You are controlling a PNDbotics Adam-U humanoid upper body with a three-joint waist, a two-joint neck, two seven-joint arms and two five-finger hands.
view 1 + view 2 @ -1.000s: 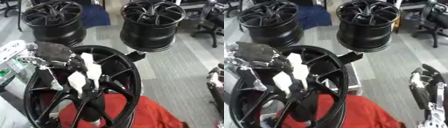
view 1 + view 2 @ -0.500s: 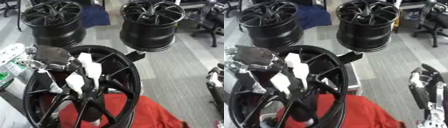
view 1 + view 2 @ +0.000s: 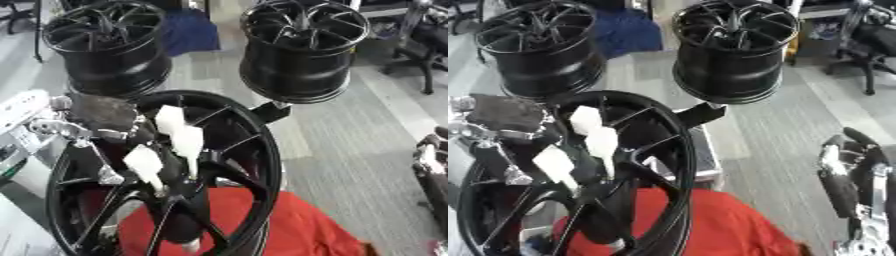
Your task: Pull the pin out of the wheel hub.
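Fingers of your left hand reached down into the black wheel hub that stood nearest the camera, its rim tilted and its spokes running to a dark centre. You had the dark fingers spread over the spokes and pointing toward that centre, slightly bent; whether they were clasped round anything there could not be told, since the spokes and the hand itself covered the spot. The back of that hand, a dark plate with silver linkages, sat over the upper left part of the rim. White-headed pins stood at the hub's centre, near your fingers; a small pale piece showed lower down. A red cloth lay under and in front of the hub, showing through the spokes and spreading to the lower right.

Your right hand rested well apart at the right edge, fingers up and uncurled, touching nothing. Two more black wheels stood behind on the grey floor, one at the far left and one at the far right, with a blue cloth between them. A black bracket stuck out just beside the near hub's upper right rim.
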